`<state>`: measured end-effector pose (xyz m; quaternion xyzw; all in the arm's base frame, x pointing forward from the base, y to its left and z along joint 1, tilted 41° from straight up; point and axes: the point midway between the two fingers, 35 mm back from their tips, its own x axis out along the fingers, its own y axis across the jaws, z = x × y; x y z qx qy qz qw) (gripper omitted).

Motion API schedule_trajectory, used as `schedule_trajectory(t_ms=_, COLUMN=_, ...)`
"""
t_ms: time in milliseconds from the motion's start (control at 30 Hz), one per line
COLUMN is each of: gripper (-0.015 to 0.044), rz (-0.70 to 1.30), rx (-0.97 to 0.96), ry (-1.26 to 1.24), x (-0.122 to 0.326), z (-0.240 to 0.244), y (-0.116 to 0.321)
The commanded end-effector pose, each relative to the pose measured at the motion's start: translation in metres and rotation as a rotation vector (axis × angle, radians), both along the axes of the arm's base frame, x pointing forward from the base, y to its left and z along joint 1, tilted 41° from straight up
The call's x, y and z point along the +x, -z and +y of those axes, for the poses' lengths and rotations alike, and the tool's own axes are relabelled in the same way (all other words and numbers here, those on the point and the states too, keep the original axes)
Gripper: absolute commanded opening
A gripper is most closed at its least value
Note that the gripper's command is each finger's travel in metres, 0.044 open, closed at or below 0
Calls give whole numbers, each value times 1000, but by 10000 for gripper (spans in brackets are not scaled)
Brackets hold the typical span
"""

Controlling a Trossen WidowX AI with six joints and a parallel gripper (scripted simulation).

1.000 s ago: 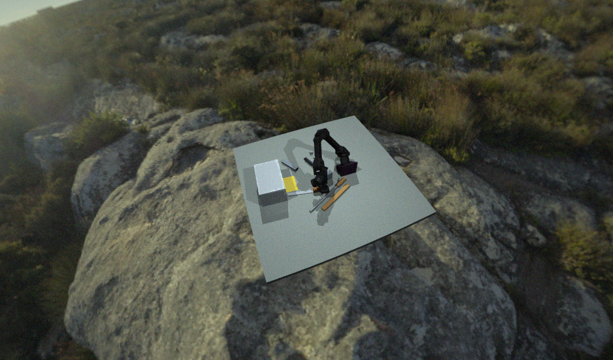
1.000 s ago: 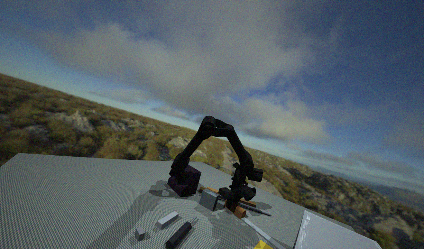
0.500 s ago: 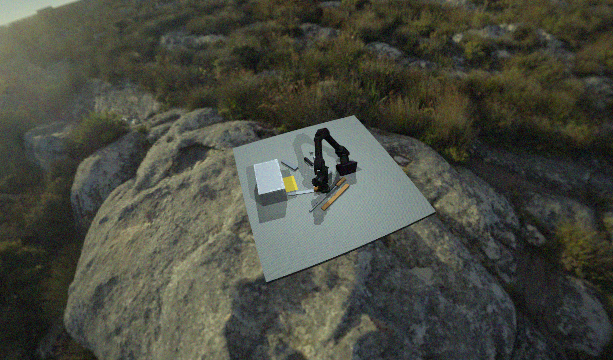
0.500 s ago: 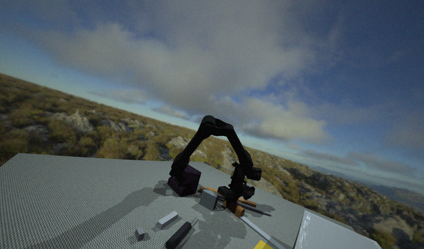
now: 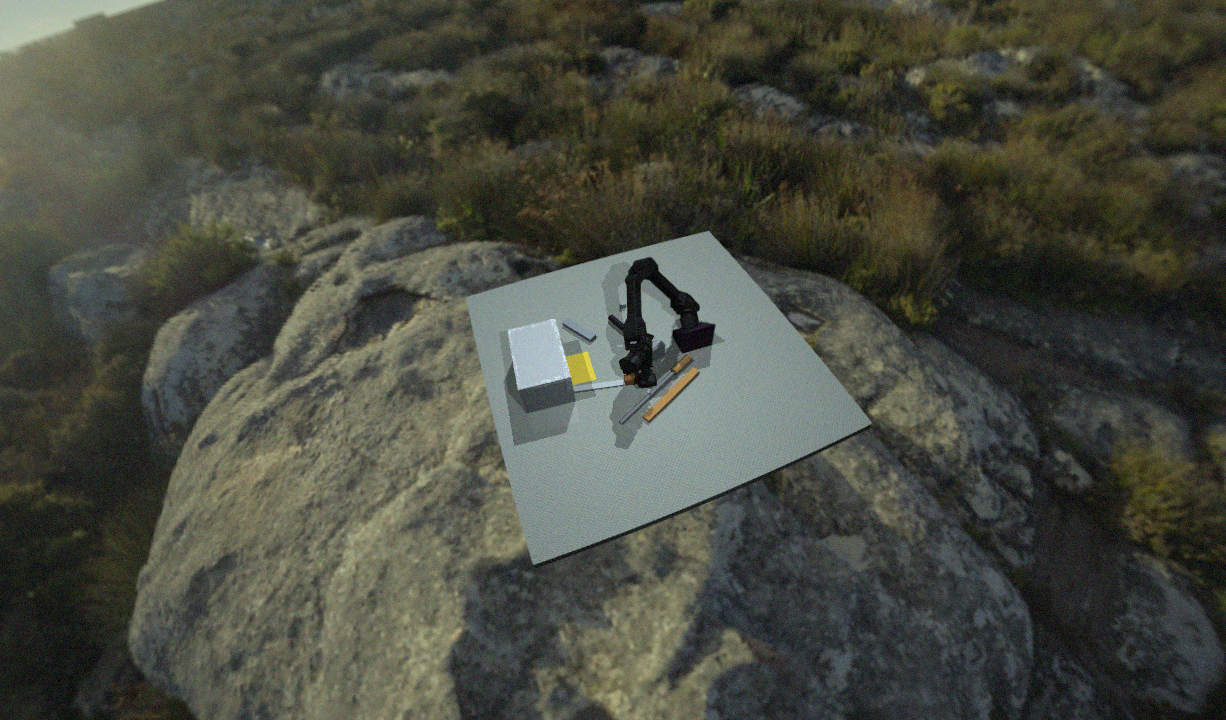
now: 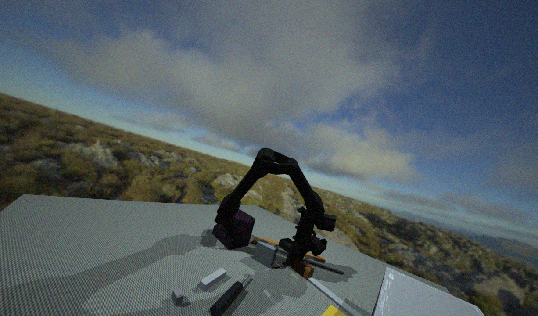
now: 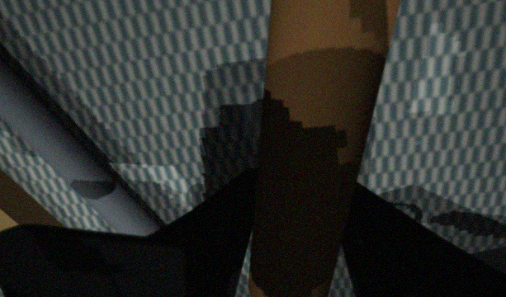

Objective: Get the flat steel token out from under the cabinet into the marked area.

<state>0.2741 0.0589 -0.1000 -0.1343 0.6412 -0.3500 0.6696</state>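
The end effector (image 5: 636, 381) (image 6: 295, 260) (image 7: 296, 183) is clenched around the orange handle (image 5: 630, 379) (image 6: 306, 271) (image 7: 327, 82) of a tool whose pale, flat shaft (image 5: 601, 385) (image 6: 328, 291) extends along the table (image 5: 715, 465) (image 6: 105, 235) (image 7: 174, 62) toward the cabinet (image 5: 538, 353) (image 6: 424, 298), beside the yellow marked area (image 5: 581, 368) (image 6: 332, 311). The steel token cannot be made out, so its exact location cannot be told. A grey rod (image 5: 642, 403) (image 6: 325, 267) (image 7: 50, 124) lies near the grasped tool.
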Motion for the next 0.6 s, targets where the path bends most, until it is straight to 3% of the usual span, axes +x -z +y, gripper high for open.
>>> schedule_trajectory(t_ms=0, gripper=0, rz=-4, rx=5, ry=0, x=10, z=-1, y=-1)
schedule_trajectory(t_ms=567, gripper=0, rz=-6, rx=4, ry=1, x=33, z=-8, y=-4)
